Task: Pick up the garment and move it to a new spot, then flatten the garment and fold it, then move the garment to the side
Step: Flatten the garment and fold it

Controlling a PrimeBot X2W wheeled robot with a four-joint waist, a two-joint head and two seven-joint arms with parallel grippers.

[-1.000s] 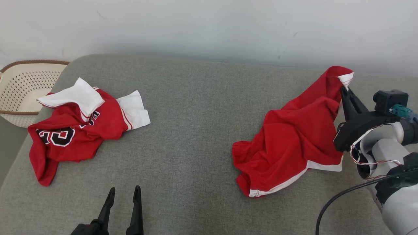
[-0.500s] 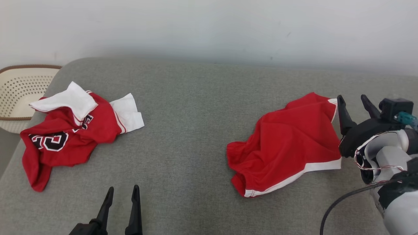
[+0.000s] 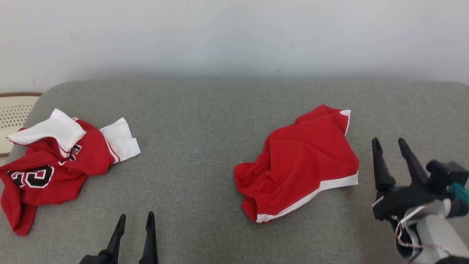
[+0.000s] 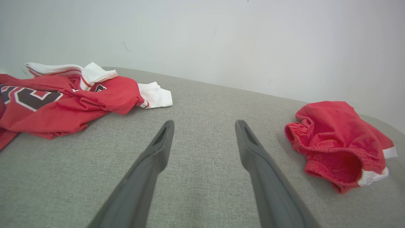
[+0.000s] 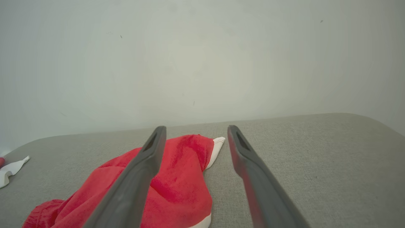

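Risks first:
- red shorts (image 3: 296, 161) lie crumpled on the right half of the grey cushion (image 3: 198, 121), layers doubled over, elastic waistband bunched on the side toward the cushion's middle. A pinch on one layer alone, or on a mid-fold, would likely lift a twisted lump and flattening won't take.
- white-trimmed hem corner sits toward the cushion's back edge, partly curled. Hard to read which corner is which, so a wrong corner pair means a skewed spread.
- cushion cover looks soft. Fingers coming in low could catch the cover along with the cloth.
- thin fabric will drag and re-bunch if slid across the cushion rather than lifted clear.
- a second garment, the red and white jersey (image 3: 55, 165), is heaped at the cushion's left end, next to a basket (image 3: 14, 110) off that end. I take the shorts to be the target, and the left arm is closer to the jersey, so a mix-up is possible.

Pincers:
- right pincer (image 3: 388, 143): jaws spread wide, nothing between them, hanging over the cushion's near right part, just beside the shorts and not touching them. In the right wrist view its fingers (image 5: 139, 177) point past the hem corner.
- left pincer (image 3: 136, 216): jaws also wide apart, empty, over the cushion's near edge left of middle, well apart from both garments.
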